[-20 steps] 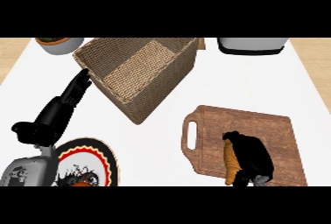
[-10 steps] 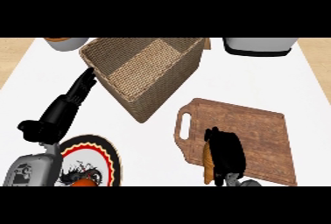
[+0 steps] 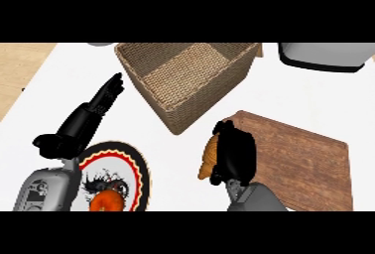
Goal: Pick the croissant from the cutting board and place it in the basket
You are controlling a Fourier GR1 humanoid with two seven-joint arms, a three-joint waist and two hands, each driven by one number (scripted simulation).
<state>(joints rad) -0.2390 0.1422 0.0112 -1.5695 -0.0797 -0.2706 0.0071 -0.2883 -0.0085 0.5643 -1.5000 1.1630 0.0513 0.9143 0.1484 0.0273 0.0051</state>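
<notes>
The golden-brown croissant point(image 3: 208, 158) runs near to far, gripped by the curled right hand point(image 3: 236, 158); left hand point(image 3: 93, 111) rests straight-fingered.

Golden-brown crescent croissant point(image 3: 208, 158), held up just left of the brown wooden cutting board point(image 3: 302, 158), mostly hidden by the curled black right hand point(image 3: 236, 158). Square woven wicker basket point(image 3: 192, 75), tan, open-topped and empty, set at an angle just beyond the board's upper-left corner.
</notes>
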